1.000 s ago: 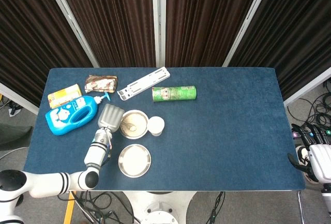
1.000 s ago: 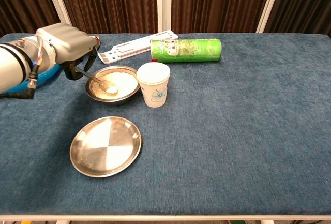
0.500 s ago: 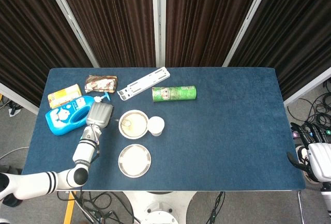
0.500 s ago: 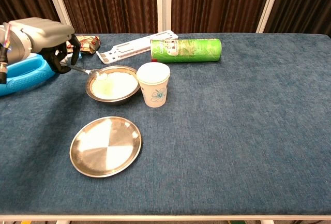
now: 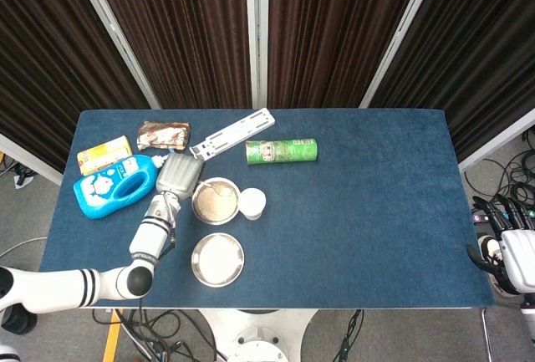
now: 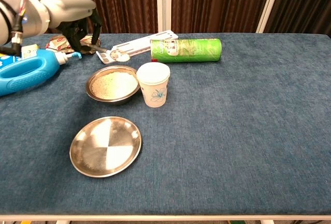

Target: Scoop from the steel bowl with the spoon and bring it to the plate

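Observation:
The steel bowl [image 6: 113,85] [image 5: 216,201], filled with pale grain, stands left of centre. Nearer the front edge lies the round steel plate [image 6: 105,146] [image 5: 217,258], with nothing on it. My left hand [image 6: 67,13] [image 5: 176,175] is raised behind and to the left of the bowl and grips the spoon's handle. The spoon [image 6: 120,55] hangs in the air above the bowl's far rim with a small pale heap in it. My right hand [image 5: 512,258] hangs off the table's right edge and holds nothing.
A white paper cup [image 6: 153,83] stands against the bowl's right side. A green chip can [image 6: 186,49] lies behind it, beside a white flat rack [image 6: 135,46]. A blue bottle [image 6: 25,72] and snack packets [image 5: 164,135] sit at the far left.
My left hand drew the spoon out of the grain, swung left, then rose and came back right; the spoon now hangs above the bowl's far rim. The right hand stayed put.

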Controlling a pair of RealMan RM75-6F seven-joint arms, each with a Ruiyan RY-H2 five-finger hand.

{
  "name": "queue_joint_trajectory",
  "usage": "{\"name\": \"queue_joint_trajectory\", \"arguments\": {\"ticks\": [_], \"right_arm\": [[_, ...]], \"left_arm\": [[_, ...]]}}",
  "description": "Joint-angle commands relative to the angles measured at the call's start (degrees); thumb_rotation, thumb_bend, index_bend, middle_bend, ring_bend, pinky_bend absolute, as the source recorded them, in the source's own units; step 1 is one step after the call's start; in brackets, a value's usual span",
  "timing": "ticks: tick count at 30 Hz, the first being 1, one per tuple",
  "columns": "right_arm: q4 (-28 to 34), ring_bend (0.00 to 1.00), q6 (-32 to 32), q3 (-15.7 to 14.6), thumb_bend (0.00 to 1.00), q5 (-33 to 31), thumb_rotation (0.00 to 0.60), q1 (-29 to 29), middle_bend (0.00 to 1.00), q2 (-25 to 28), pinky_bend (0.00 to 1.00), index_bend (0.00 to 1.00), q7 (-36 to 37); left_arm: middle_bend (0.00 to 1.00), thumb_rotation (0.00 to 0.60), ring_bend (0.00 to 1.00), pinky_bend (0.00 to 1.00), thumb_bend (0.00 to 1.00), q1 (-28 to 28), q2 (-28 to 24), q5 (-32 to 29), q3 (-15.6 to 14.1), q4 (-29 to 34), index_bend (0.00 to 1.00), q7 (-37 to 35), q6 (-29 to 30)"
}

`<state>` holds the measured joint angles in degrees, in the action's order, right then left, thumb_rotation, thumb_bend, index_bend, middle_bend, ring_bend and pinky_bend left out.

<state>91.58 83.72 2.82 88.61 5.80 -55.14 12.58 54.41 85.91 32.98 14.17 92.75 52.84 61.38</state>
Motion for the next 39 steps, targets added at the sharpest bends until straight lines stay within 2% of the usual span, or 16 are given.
{"name": "queue_joint_trajectory", "arguments": {"ticks": [1, 5, 9, 19, 24, 29, 39], "right_arm": [[0.0, 0.00, 0.1, 0.0, 0.22, -0.1, 0.600, -0.1, 0.22, 0.1, 0.01, 0.09, 0.1], [-0.1, 0.00, 0.4, -0.1, 0.22, -0.2, 0.600, -0.5, 0.22, 0.2, 0.01, 0.09, 0.4], [-0.3, 0.00, 0.7, -0.1, 0.22, -0.4, 0.600, -0.8, 0.22, 0.3, 0.01, 0.09, 0.7], [-0.4, 0.00, 1.0, -0.2, 0.22, -0.5, 0.600, -1.2, 0.22, 0.1, 0.01, 0.09, 1.1], [-0.3, 0.00, 0.9, -0.2, 0.22, -0.5, 0.600, -1.2, 0.22, 0.2, 0.01, 0.09, 1.2], [0.1, 0.00, 1.0, -0.2, 0.22, -0.6, 0.600, -1.3, 0.22, 0.3, 0.01, 0.09, 0.9], [0.5, 0.00, 1.4, -0.3, 0.22, -0.3, 0.600, -1.8, 0.22, 0.4, 0.01, 0.09, 0.6]], "left_arm": [[0.94, 0.600, 0.90, 1.00, 0.44, 2.9, 1.1, -0.7, 0.4, 1.3, 0.65, 3.4, 2.1], [0.94, 0.600, 0.90, 1.00, 0.44, 5.4, 3.4, -0.2, 0.2, 0.9, 0.65, 6.6, 4.7], [0.94, 0.600, 0.90, 1.00, 0.44, 7.3, 6.2, 2.5, -1.6, -0.9, 0.65, 10.5, 7.7], [0.94, 0.600, 0.91, 1.00, 0.43, 8.7, 13.4, 13.1, -9.6, -7.3, 0.65, 21.9, 15.9], [0.94, 0.600, 0.91, 1.00, 0.43, 8.4, 15.0, 19.0, -12.1, -10.5, 0.64, 23.5, 17.1], [0.94, 0.600, 0.91, 1.00, 0.43, 8.1, 16.0, 27.1, -16.5, -14.8, 0.64, 27.0, 17.6], [0.94, 0.600, 0.91, 1.00, 0.43, 5.6, 17.7, 30.5, -15.8, -17.6, 0.64, 30.1, 16.7]]}}
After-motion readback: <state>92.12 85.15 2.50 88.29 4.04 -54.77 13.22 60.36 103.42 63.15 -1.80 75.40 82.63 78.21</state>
